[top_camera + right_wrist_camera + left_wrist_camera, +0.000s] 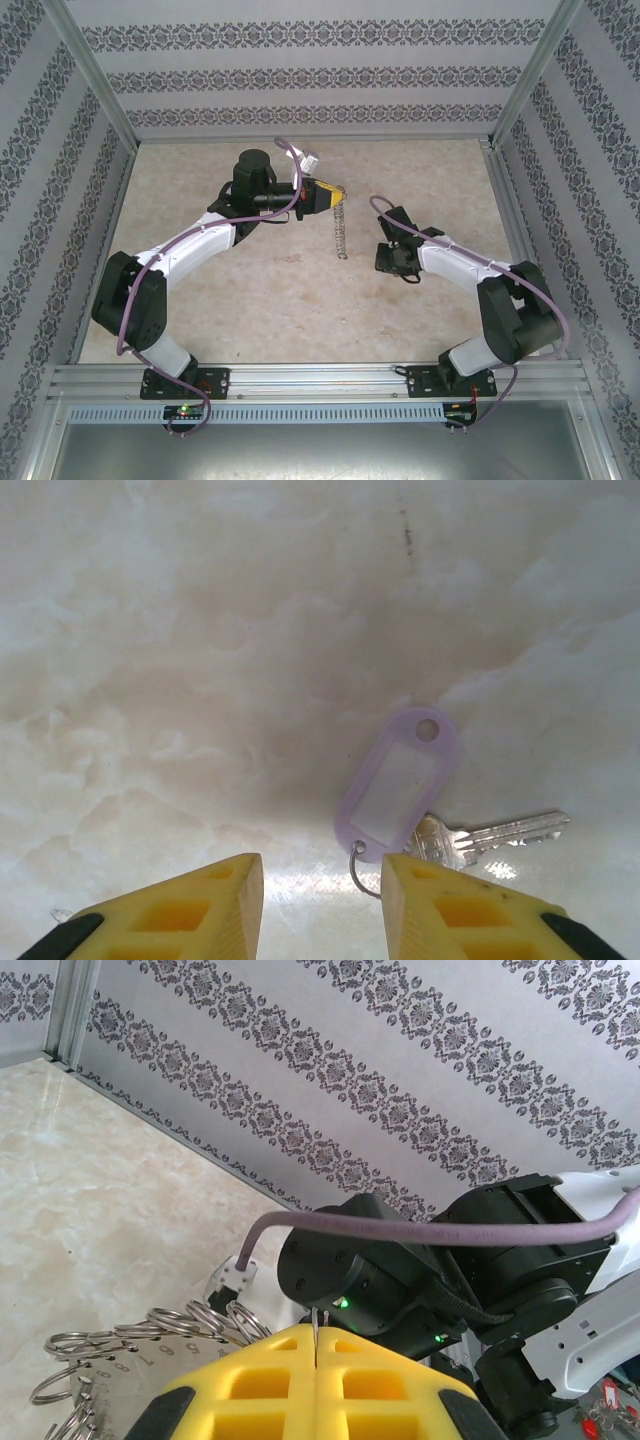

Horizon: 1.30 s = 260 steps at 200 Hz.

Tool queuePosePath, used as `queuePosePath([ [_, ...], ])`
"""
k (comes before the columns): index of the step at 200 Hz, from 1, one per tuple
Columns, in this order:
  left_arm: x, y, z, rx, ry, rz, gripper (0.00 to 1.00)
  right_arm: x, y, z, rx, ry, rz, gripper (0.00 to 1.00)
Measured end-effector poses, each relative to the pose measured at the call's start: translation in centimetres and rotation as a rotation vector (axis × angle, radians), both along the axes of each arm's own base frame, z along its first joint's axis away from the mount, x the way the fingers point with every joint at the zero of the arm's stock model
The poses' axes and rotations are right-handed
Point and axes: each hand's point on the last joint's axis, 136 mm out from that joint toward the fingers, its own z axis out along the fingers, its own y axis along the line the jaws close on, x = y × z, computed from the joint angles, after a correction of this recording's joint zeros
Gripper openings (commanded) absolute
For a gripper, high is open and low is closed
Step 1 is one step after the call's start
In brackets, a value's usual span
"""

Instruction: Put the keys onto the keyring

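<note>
Pinching the keyring [341, 232], the left gripper [333, 192] is clenched on its rim, and the ring hangs edge-on above the table [250, 300]. The right gripper [322, 905] hovers, jaws apart and empty, over the key [495, 834] and its purple tag [400, 780] on the table. No key looks threaded yet. The right wrist view shows the key plainly; from above the gripper covers it.

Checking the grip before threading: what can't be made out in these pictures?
Left wrist: the left gripper's yellow fingers hide their hold on the flat numbered plate edged with small metal rings; the frame edge cuts it.
Right wrist: the pale purple plastic tag overlaps the silver key's head.
Top external: plate edge-on, loops too small.
</note>
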Motion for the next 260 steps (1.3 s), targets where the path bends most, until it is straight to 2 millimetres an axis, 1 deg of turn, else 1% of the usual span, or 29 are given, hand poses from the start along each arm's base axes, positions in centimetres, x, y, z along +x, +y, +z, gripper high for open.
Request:
queuePosePath([
  [66, 0.0, 0.0, 0.0, 0.0, 0.0, 0.0, 0.0, -1.1, -1.4, -0.6, -0.112, 0.051, 0.053, 0.34],
  [122, 0.0, 0.0, 0.0, 0.0, 0.001, 0.0, 0.0, -0.6, -1.4, -1.3, -0.148, 0.077, 0.081, 0.32],
  [150, 0.0, 0.0, -0.1, 0.001, 0.002, 0.0, 0.0, -0.3, -1.3, -1.6, -0.157, 0.087, 0.093, 0.3],
  [205, 0.1, -0.1, -0.3, 0.003, 0.006, 0.0, 0.0, -0.5, -1.4, -2.6, -0.18, 0.124, 0.11, 0.3],
  [235, 0.2, -0.1, -0.6, 0.006, 0.012, 0.0, 0.0, -0.3, -1.4, -2.6, -0.186, 0.128, 0.112, 0.26],
  [250, 0.3, -0.1, -0.5, 0.005, 0.011, 0.0, 0.0, -0.2, -1.4, -2.6, -0.188, 0.127, 0.111, 0.27],
  [260, 0.3, -0.1, -0.5, 0.005, 0.011, 0.0, 0.0, -0.1, -1.4, -2.6, -0.189, 0.128, 0.111, 0.31],
])
